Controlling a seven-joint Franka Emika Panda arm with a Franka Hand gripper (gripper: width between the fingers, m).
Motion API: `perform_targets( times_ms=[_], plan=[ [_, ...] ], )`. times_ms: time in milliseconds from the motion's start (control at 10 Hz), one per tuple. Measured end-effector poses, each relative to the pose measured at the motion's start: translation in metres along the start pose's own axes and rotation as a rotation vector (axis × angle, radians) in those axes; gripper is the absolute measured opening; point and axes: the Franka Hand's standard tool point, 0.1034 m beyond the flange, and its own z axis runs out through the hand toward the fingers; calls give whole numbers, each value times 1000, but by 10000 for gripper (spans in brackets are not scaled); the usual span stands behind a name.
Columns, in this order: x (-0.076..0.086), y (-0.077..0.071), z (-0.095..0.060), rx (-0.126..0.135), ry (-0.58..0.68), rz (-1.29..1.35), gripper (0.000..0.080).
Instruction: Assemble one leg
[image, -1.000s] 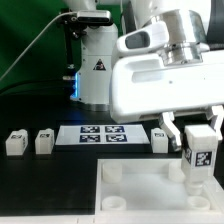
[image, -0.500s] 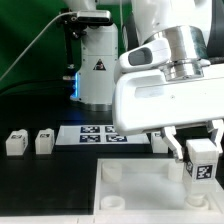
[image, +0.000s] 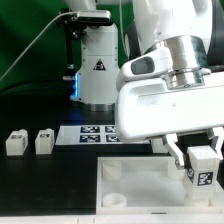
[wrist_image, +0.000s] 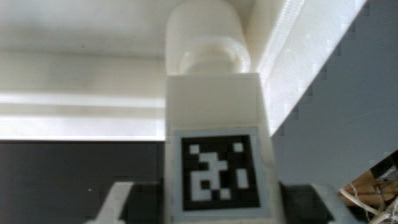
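Leg (image: 203, 166) upright, long axis vertical

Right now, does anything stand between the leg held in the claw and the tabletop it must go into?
Nothing visible does. The claw grips the leg over a corner of the tabletop at the exterior view's right; no other part lies between them.

The claw (image: 202, 162) points down at a slant, clamped on the leg (image: 203, 172).

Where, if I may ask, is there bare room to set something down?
Bare table lies before the two loose legs, at the exterior view's left of the tabletop. It is crowded where the gripper holds a leg.
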Motion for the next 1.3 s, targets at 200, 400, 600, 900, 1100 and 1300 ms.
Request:
perform_targets(
  times_ms=[200, 400, 600, 900, 1100, 1300],
  plan=[
    [1, 1, 1, 1, 1, 1, 292],
    [-3, 0, 2, 8, -50, 3, 292],
    [-4, 0, 3, 8, -54, 3, 573],
    [-5, 0, 3, 9, -56, 3, 647],
    [-5, 0, 4, 9, -57, 3, 649],
    [-6, 0, 4, 9, -57, 3, 649]
  ],
)
